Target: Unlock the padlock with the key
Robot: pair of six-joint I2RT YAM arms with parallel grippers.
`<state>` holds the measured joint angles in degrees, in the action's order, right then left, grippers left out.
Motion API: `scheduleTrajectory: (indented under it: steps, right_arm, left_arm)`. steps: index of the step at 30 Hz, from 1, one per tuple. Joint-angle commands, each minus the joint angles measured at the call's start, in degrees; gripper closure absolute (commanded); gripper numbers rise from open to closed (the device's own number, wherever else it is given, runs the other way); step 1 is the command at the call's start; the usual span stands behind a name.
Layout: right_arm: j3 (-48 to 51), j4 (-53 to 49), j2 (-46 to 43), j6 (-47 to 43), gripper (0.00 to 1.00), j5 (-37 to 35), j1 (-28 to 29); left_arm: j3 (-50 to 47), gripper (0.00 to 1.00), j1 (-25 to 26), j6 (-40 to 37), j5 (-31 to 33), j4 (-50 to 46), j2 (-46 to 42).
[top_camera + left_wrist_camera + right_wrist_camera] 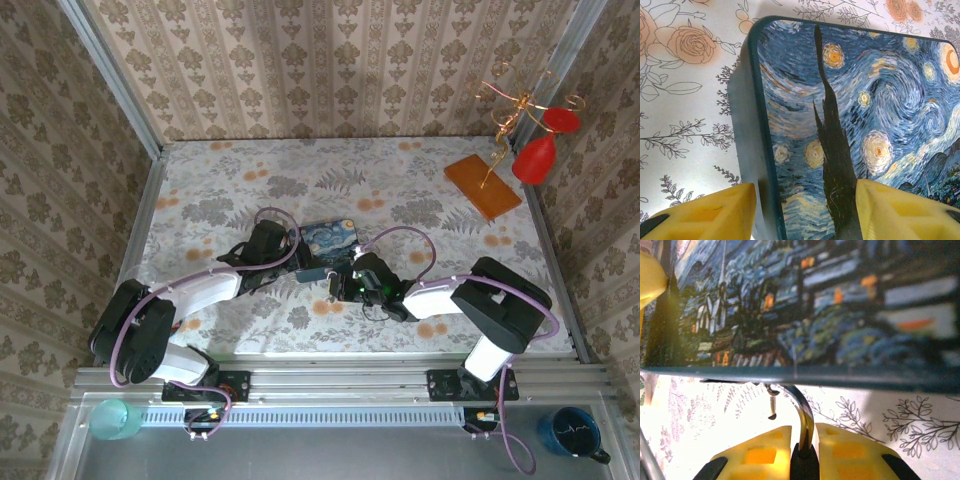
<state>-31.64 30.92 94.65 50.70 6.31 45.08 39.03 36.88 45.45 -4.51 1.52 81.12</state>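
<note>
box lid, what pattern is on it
The lid shows blue swirling night sky, yellow stars, a dark cypress; clearest in left wrist view.

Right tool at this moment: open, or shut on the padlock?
Shut on the padlock: the right tool's yellow fingers pinch its black body, silvery shackle rising to the box's edge.

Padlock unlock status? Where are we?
Done: right gripper is shut on the padlock hanging at the box's front edge; left gripper straddles the box's corner. In hand: apparently steadying it. Left: key in, turn; it looks hooked on. Small metal piece alongside might be the key, unclear.
</note>
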Motion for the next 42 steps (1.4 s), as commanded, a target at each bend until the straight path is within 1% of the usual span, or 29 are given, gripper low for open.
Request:
scheduleTrajectory:
  steps: [1, 4, 8, 19, 22, 29, 34, 38, 42]
  right_arm:
    - [1.87, 0.44, -2.37, 4.47, 0.97, 1.89, -1.09]
    - [2.45, -0.24, -4.64, 5.23, 1.0, 0.56, -1.81]
    - [2.85, -1.68, -7.04, 5.15, 1.0, -1.76, -2.27]
    - [3.42, -1.86, -6.94, 6.12, 1.0, -2.65, -4.75]
    - [4.45, 0.01, -6.51, 6.73, 1.0, -1.96, -6.02]
    - [5.34, 5.79, -3.16, 7.99, 1.0, 2.78, -8.21]
    - [5.87, 9.45, -1.69, 9.65, 1.0, 2.92, -8.5]
    - [7.02, 14.39, -0.83, 12.17, 1.0, 3.4, -9.55]
    - [6.94, 15.09, -0.6, 13.28, 1.0, 3.36, -10.18]
  left_arm:
    - [-0.8, 0.46, 0.88, -1.24, 0.97, -10.09, 1.76]
    - [-0.36, 0.46, 1.9, -0.84, 1.3, -10.22, 1.8]
    - [-0.35, 0.46, 3.04, 0.03, 1.48, -9.78, 2.02]
    - [0.25, 0.48, 6.95, 2.92, 2.88, -8.91, 2.02]
    - [0.09, 0.48, 7.31, 3.46, 3.13, -8.56, 1.93]
    - [0.61, 0.49, 8.31, 4.12, 3.54, -7.87, 2.02]
    - [0.96, 0.49, 8.44, 4.12, 3.41, -7.45, 2.29]
    - [0.9, 0.49, 8.43, 3.95, 3.46, -7.26, 2.46]
    - [0.79, 0.49, 8.46, 3.98, 3.29, -6.97, 2.71]
